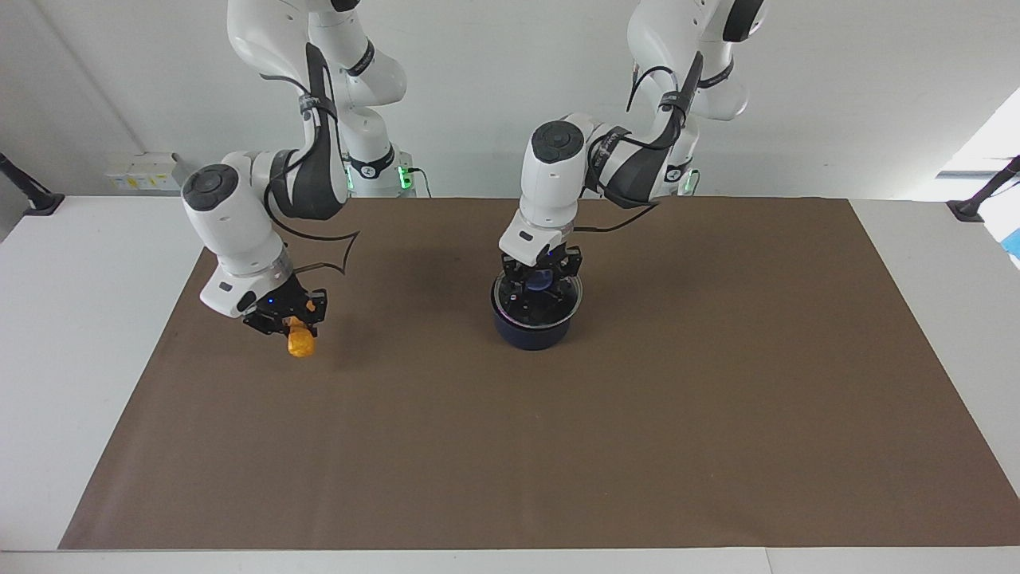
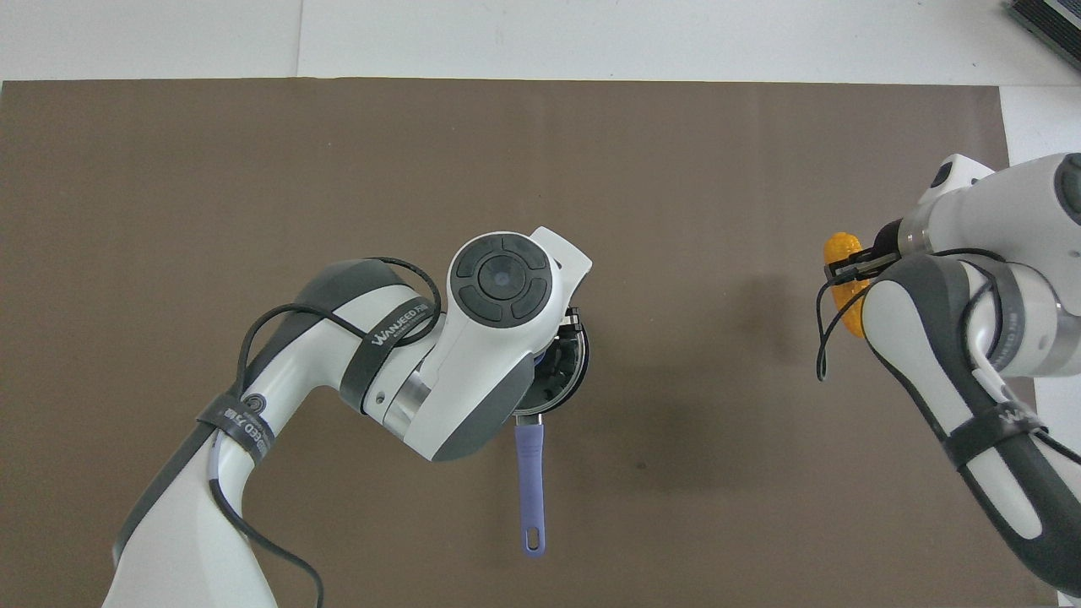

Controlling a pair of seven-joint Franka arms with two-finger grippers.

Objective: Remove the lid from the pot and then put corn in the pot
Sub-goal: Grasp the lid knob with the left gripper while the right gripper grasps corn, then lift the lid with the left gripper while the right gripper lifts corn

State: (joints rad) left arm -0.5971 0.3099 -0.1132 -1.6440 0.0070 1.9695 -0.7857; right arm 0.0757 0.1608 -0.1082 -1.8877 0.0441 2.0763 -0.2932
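Facing view: the pot's [image 1: 532,328] handle is hidden, only the dark round body shows, standing on the brown mat [image 1: 637,414] near the middle of the table [image 1: 80,335]. The lid [image 1: 536,307] sits on the pot's rim; its blue knob [image 1: 540,279] is half covered by the left gripper [image 1: 540,281]. That gripper points straight down from a bent wrist, fingers set either side of the knob, but whether they press on it is too hard to make out. The right gripper [image 1: 292,325] is down low toward the right arm's end of the table, pointing almost straight down, its forearm angled down from a raised elbow. Its fingers are clamped on the corn [image 1: 300,341], whose ends stick out on both sides of the grip. The corn hangs clear of the mat.

Overhead view: the left arm's wrist housing covers nearly all of the pot [image 2: 564,371] and lid [image 2: 571,359]; only a crescent of rim and glass shows. The left gripper itself is hidden under the housing. The pot's long blue handle [image 2: 529,485] sticks out toward the robots, fully visible. The right arm is cut off at the frame edge. The right gripper [image 2: 855,268] is mostly masked by its own forearm, a black finger crossing the corn [image 2: 844,262]. The corn's end nearer the robots is hidden by the arm.
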